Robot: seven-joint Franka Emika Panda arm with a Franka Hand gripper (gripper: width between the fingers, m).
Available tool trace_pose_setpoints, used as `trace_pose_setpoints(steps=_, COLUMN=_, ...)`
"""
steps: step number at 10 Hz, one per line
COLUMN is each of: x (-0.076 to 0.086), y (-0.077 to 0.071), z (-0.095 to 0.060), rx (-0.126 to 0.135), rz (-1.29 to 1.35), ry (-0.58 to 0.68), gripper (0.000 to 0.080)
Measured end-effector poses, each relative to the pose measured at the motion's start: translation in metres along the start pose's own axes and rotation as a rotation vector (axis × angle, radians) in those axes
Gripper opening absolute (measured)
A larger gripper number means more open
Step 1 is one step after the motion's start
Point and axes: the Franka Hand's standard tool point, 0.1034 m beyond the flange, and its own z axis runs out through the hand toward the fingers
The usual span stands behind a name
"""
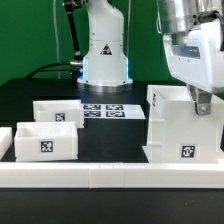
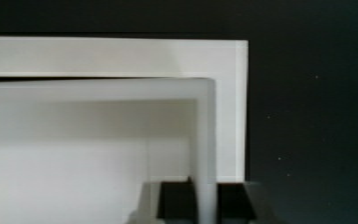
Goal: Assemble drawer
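Note:
The tall white boxy casing (image 1: 180,127) stands on the black table at the exterior view's right, its open side up, a square tag on its front. My gripper (image 1: 201,101) comes down from above onto the casing's front wall and is shut on that wall's top edge. In the wrist view the thin wall (image 2: 206,150) runs between my two dark fingers (image 2: 172,200), which press on it from both sides. Two smaller white trays lie at the exterior view's left: one in front (image 1: 45,140) and one behind it (image 1: 56,112), both tagged.
The marker board (image 1: 103,111) lies flat mid-table between the trays and the casing. A low white border wall (image 1: 110,172) runs along the table's front edge. The robot base (image 1: 104,50) stands at the back centre before a green backdrop.

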Motion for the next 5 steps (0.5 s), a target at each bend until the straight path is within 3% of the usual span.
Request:
trace_pose_setpoints(steps=2, x=-0.0003, y=0.0002, z=0.0002, rx=0.0, rz=-0.005, ry=0.0, gripper=0.0038)
trace_pose_setpoints(steps=3, x=-0.0006, y=0.0003, z=0.0004, rx=-0.001, rz=-0.009, ry=0.0, gripper=0.0223)
trace_pose_setpoints(steps=5, x=-0.0005, y=0.0048, z=-0.002, rx=-0.009, rz=-0.087, ry=-0.002, gripper=0.0501)
